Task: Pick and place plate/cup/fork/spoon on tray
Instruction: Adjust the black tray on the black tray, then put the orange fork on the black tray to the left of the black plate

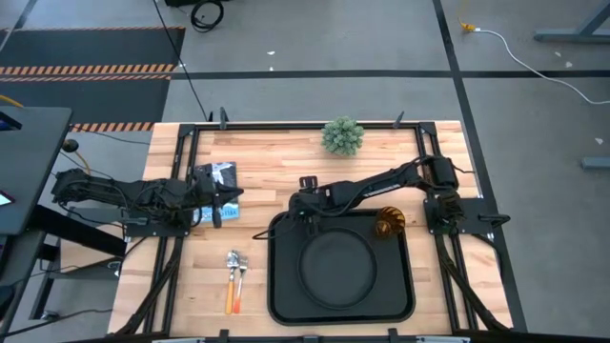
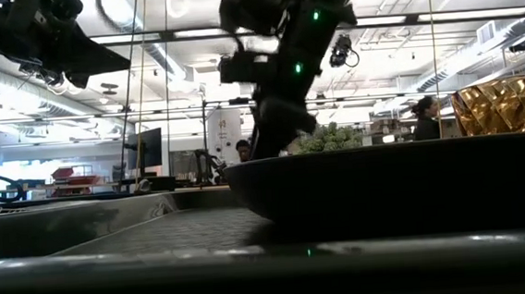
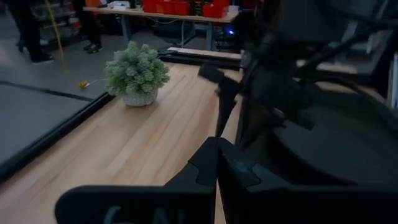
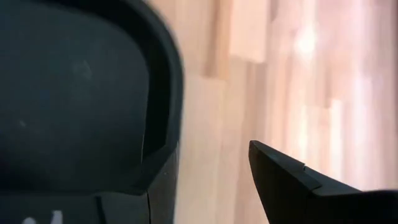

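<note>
From overhead I see the tray (image 1: 340, 310) sitting on the wooden table (image 1: 286, 157), with the plate (image 1: 335, 270) lying flat inside it and the cup (image 1: 388, 223) standing in the tray's far right corner. The fork (image 1: 241, 276) and the spoon (image 1: 232, 278) lie side by side on the bare wood just left of the tray, orange handles toward the near edge. My right gripper (image 1: 307, 211) is at the tray's far left corner, fingers half open; in its wrist view one finger is against the tray's rim (image 4: 163, 112) and the other finger (image 4: 292, 180) is over the wood outside it, so the rim sits between them, unclamped. My left gripper (image 1: 221, 202) waits over the table's left side, clenched with nothing in it. A small potted plant (image 1: 342, 136) stands near the far edge.
</note>
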`<state>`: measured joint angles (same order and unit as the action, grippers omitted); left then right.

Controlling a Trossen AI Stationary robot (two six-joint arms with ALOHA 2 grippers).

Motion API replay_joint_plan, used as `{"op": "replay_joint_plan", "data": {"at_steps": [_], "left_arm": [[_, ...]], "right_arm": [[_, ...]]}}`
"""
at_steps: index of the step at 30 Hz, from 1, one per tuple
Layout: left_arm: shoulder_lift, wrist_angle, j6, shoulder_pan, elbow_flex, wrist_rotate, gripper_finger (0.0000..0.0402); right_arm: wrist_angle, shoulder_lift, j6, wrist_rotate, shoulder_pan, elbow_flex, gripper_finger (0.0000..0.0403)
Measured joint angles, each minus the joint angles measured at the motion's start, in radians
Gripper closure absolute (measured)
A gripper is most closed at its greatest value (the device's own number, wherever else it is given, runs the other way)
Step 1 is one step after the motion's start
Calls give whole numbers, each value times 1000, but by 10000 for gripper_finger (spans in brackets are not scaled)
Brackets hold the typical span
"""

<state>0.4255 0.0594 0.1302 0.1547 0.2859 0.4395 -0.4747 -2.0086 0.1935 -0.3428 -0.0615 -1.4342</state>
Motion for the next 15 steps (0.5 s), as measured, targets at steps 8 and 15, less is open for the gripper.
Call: {"op": "replay_joint_plan", "data": {"at_steps": [8, 15], "left_arm": [[84, 13, 237, 73, 43, -126, 379], [209, 61, 581, 182, 44, -334, 384]], "right_arm": [[-35, 123, -71, -15, -14, 0, 202], [-93, 148, -132, -89, -53, 0, 202]]}}
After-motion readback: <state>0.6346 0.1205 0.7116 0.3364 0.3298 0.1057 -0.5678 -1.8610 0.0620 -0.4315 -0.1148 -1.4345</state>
